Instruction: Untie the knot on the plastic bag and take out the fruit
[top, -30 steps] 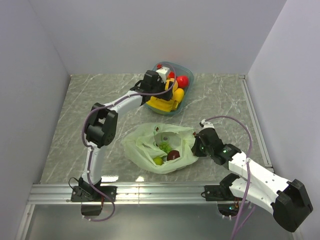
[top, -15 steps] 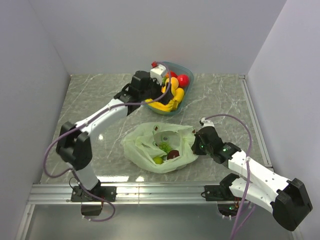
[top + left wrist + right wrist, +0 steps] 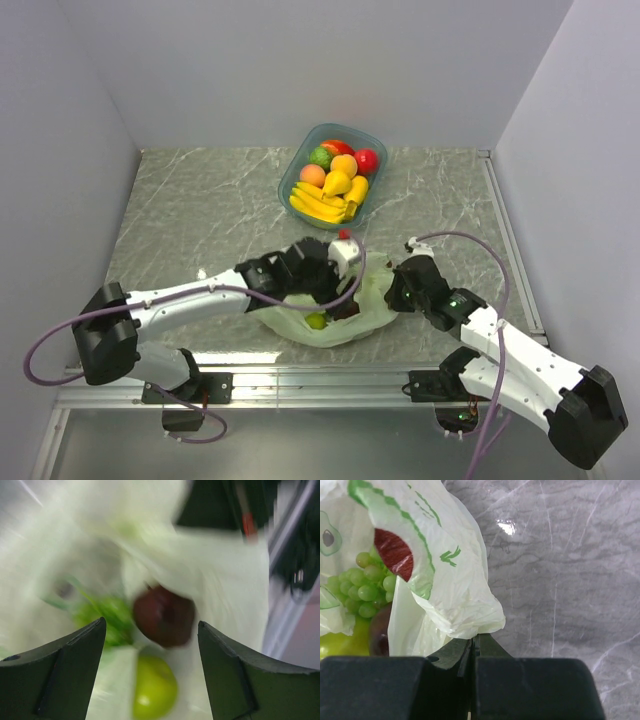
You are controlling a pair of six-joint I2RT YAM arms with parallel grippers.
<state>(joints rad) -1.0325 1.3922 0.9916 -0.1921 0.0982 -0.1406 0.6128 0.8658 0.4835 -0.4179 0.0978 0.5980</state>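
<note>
Nearby, one plastic bag (image 3: pixel 345 325) lies mouth-open by the table's (image 3: pixel 200 200) front edge, two grippers on it.
At its right edge the right gripper (image 3: pixel 472 642) pinches the plastic tight; the left gripper (image 3: pixel 152 630) hangs spread over three pieces: grape cluster (image 3: pixel 367 587), plum (image 3: pixel 164 616), green ball (image 3: pixel 155 687). Bare marble either side; one teal bowl (image 3: pixel 288 182) beyond, well apart.

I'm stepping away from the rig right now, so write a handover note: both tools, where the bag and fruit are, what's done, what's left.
Left tool: open, empty, poised over the bag's mouth.
Right tool: shut on the bag at its edge.
Done: bag is open; bananas and other fruit sit in the bowl at the back.
Left: plum, grapes and green fruit are inside the bag; lift them out.
</note>
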